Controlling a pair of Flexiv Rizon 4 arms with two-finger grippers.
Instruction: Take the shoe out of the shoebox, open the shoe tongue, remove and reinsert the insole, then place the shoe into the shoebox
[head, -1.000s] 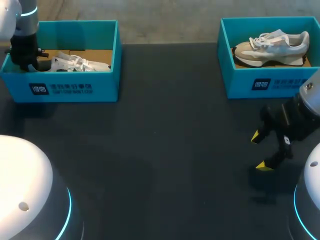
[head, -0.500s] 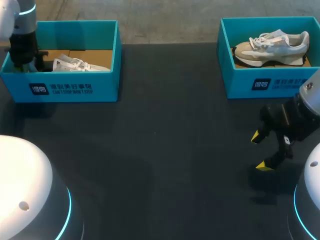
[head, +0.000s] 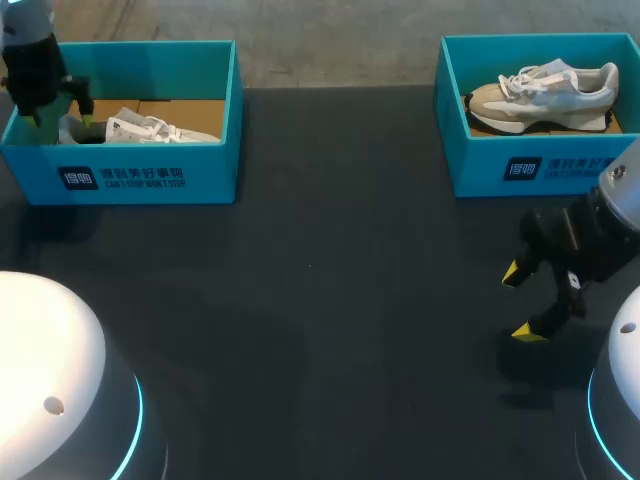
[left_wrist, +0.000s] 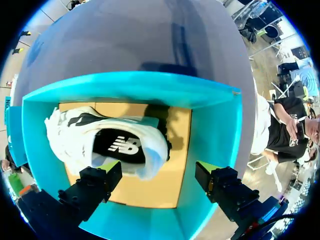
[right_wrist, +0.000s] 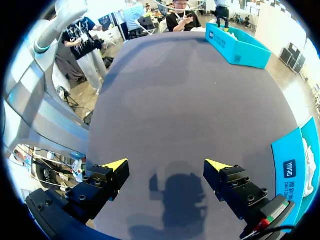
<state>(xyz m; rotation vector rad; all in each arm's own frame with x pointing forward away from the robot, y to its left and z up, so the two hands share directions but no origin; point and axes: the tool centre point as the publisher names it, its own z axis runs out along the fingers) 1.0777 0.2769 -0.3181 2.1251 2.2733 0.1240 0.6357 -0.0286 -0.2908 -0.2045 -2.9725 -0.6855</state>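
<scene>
Left gripper (left_wrist: 159, 170): jaws wide apart, nothing held. It hangs over the near-left end of the teal cardboard shoebox (head: 150, 175). In the left wrist view one yellow-tipped finger (left_wrist: 111, 168) sits just above the heel end of the white low-top shoe (left_wrist: 100, 142), and the other is out over the box's side wall. Can't tell whether the first finger touches the shoe.

Shoe is inside that box, sitting upright on the brown cardboard floor (left_wrist: 175, 150), with the black insole facing the wrist camera.

Delta vs 1.0 s ago: the left arm has pulled up and back toward the head view's top-left corner. Its gripper body was down inside the box end and now sits higher, mostly above the rim. That uncovers the shoe's heel end, which was hidden behind it. The shoe itself looks unmoved.

Right gripper (right_wrist: 166, 165): no change. Jaws spread wide and empty, hovering over the dark grey table (head: 330, 300), near the right edge.

Second teal shoebox (head: 540, 165) at far right holds a beige-and-white sneaker (head: 545, 95), same as before.
</scene>
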